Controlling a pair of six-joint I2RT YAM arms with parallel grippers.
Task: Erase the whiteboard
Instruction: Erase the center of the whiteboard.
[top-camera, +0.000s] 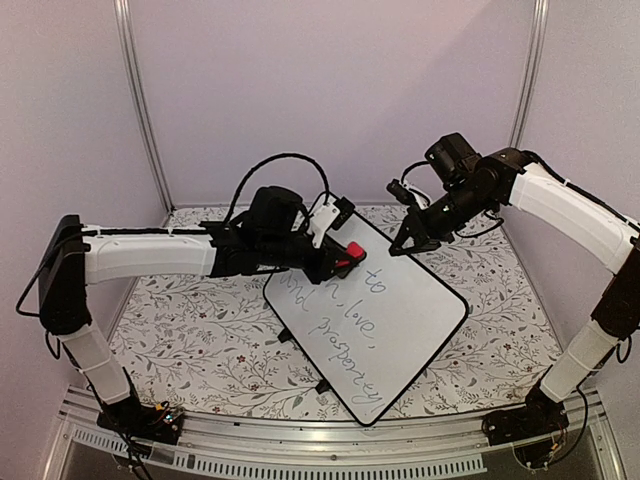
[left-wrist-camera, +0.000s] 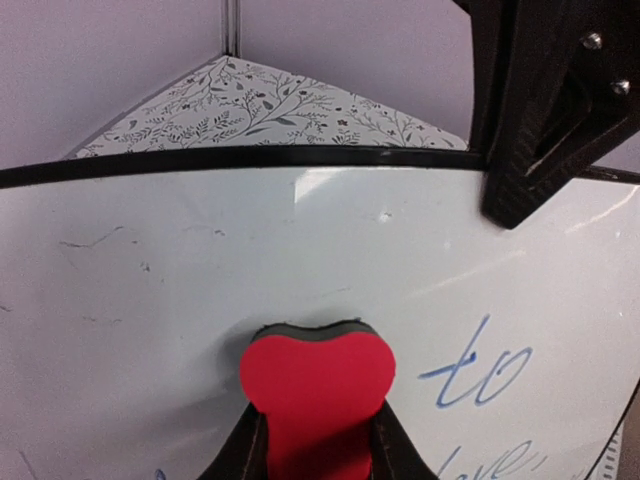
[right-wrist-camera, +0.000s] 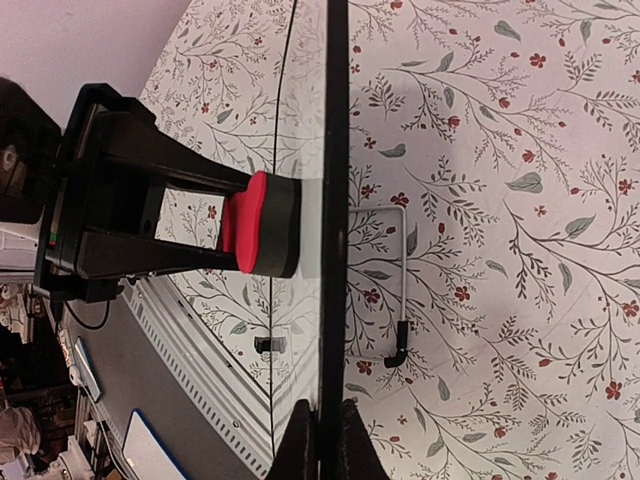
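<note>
The whiteboard (top-camera: 410, 320) stands tilted on the floral table, with blue cursive writing (top-camera: 345, 325) down its face. Its upper left part is wiped, with only faint smudges. My left gripper (top-camera: 345, 258) is shut on a red eraser (top-camera: 353, 252) whose dark felt presses on the board next to the word "to" (left-wrist-camera: 480, 375). In the left wrist view the eraser (left-wrist-camera: 318, 370) sits between the fingers of the left gripper (left-wrist-camera: 318, 428). My right gripper (top-camera: 408, 243) is shut on the board's black rim (right-wrist-camera: 335, 200) at its far edge. The right wrist view shows the right gripper (right-wrist-camera: 327, 420) pinching that rim edge-on.
A floral cloth (top-camera: 200, 330) covers the table. The board's wire stand (right-wrist-camera: 402, 280) reaches onto the cloth behind it. A slotted metal rail (top-camera: 330, 440) runs along the near edge, and pale walls with metal posts (top-camera: 140, 100) close off the back.
</note>
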